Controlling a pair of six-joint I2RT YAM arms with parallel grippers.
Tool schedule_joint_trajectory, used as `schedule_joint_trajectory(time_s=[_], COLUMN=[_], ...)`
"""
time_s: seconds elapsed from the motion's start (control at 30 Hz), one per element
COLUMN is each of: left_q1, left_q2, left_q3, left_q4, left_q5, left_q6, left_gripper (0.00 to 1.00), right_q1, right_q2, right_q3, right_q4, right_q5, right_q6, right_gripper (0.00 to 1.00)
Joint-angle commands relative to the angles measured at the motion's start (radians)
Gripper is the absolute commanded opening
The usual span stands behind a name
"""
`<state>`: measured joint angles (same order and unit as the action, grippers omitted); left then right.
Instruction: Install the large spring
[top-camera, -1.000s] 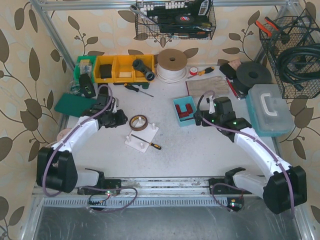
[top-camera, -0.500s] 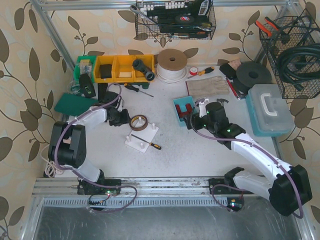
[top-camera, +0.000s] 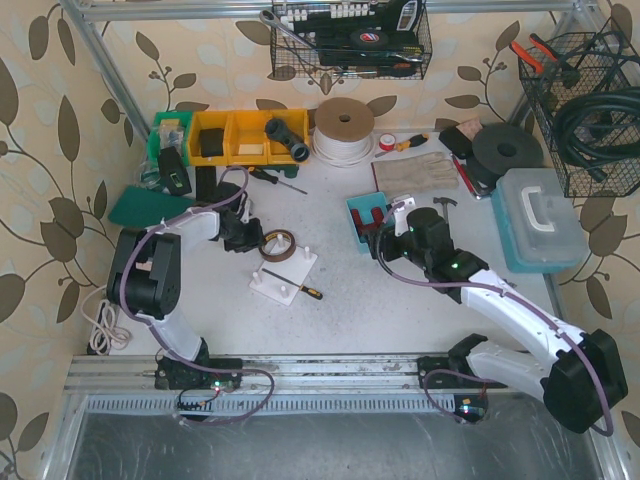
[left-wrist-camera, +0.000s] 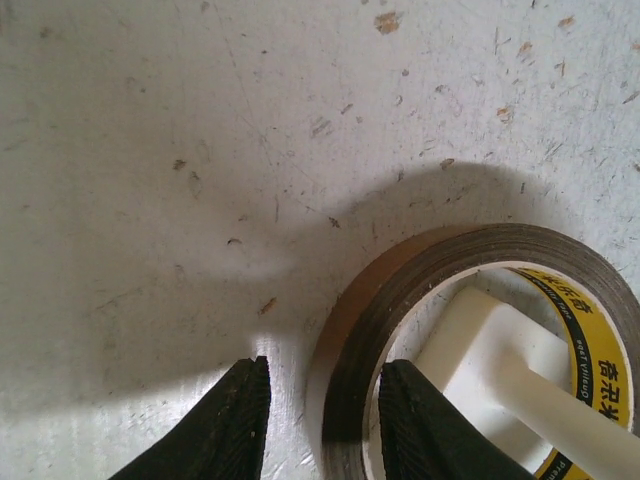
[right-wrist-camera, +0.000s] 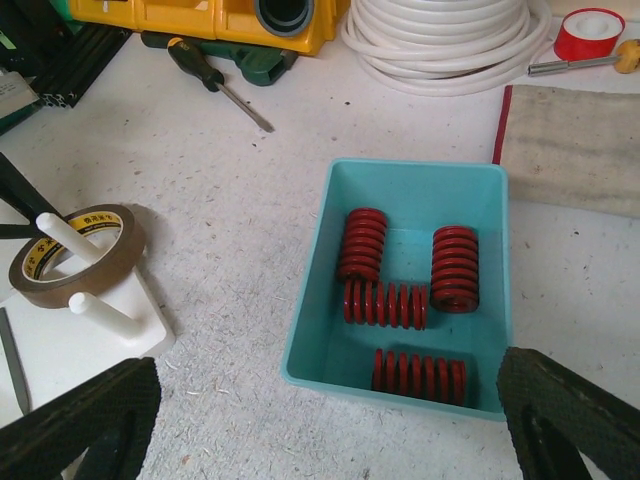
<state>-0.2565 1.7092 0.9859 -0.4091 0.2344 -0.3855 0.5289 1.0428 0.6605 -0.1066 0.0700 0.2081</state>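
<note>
Several red springs (right-wrist-camera: 385, 303) lie in a teal bin (right-wrist-camera: 310, 350), also seen in the top view (top-camera: 352, 205). My right gripper (right-wrist-camera: 325, 405) is wide open and empty, hovering just in front of the bin; in the top view the right gripper (top-camera: 378, 236) is at the bin's near side. A white peg plate (top-camera: 284, 275) carries a brown tape roll (top-camera: 277, 244) ringed over one peg (right-wrist-camera: 62, 233). My left gripper (left-wrist-camera: 325, 425) is open, one finger outside the tape roll (left-wrist-camera: 370, 320) and one inside, straddling its wall.
A small screwdriver (top-camera: 300, 288) lies on the peg plate. Yellow bins (top-camera: 240, 135), a white cable coil (top-camera: 343, 125), a second screwdriver (top-camera: 275, 178) and a cloth (top-camera: 415, 172) sit at the back. A clear toolbox (top-camera: 540, 215) stands at the right.
My right gripper has moved left, up to the teal bin. My left arm has folded in, bringing its gripper onto the tape roll's wall.
</note>
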Motion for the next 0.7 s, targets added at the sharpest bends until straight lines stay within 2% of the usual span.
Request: schedule_joint_trajectory(time_s=[0.0, 0.17, 0.4, 0.67], left_q1=[-0.011, -0.016, -0.020, -0.020], left_q2=[0.032, 0.034, 0.028, -0.037], left_q3=[0.041, 0.043, 0.050, 0.058], left_q4=[0.009, -0.002, -0.025, -0.015], left_q5=[0.070, 0.047, 0.010, 0.018], left_q6=[0.027, 0.026, 0.032, -0.005], left_gripper=[0.36, 0.31, 0.18, 0.08], right_q1=[0.009, 0.012, 0.011, 0.011], right_q2=[-0.010, -0.013, -0.019, -0.029], right_q3=[-0.018, -0.013, -0.009, -0.012], right_q4=[0.020, 0.010, 0.000, -0.001], right_q5=[0.030, 0.044, 0.052, 0.063], right_q6=[-0.013, -0.012, -0.015, -0.014], right_gripper=[0.92, 0.92, 0.91, 0.91])
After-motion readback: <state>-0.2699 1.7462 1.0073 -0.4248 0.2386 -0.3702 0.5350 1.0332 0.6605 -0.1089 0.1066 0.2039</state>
